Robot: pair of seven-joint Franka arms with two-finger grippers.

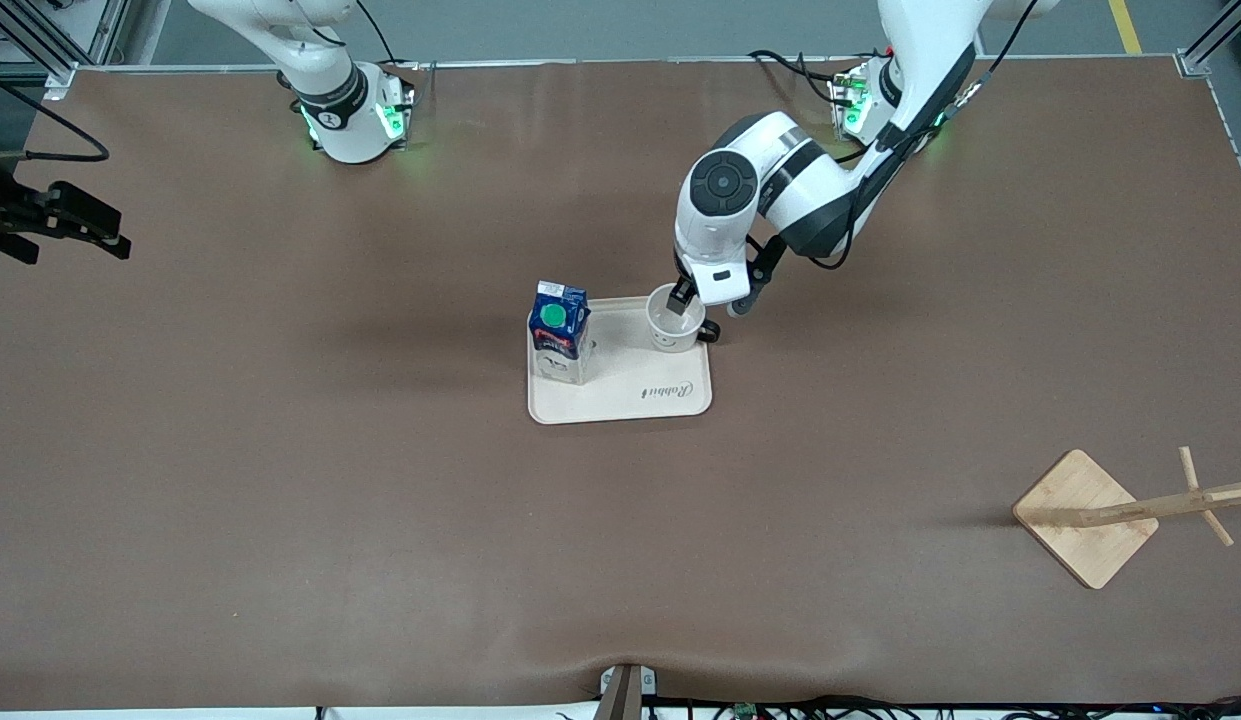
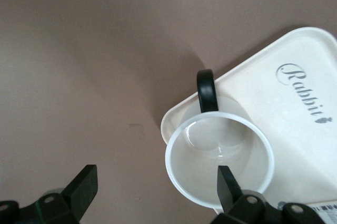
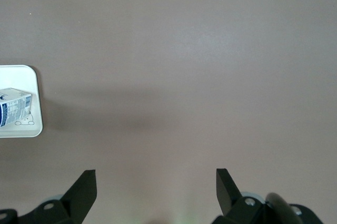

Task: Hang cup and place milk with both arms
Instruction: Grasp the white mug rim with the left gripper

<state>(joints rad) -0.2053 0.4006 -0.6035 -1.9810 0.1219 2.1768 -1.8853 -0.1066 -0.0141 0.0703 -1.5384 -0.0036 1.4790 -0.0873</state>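
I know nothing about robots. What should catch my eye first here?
The left gripper hangs open over the smiley cup, one finger above its opening, on a cream tray mid-table. The milk carton stands beside the cup on that tray. A wooden cup rack waits nearer the front camera, toward the left arm's end.

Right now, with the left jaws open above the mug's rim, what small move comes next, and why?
Probably lower the left gripper: its open jaws are still above the wall of the small white smiley mug on the cream plastic tray, neither finger inside yet. The right gripper waits open over bare table.
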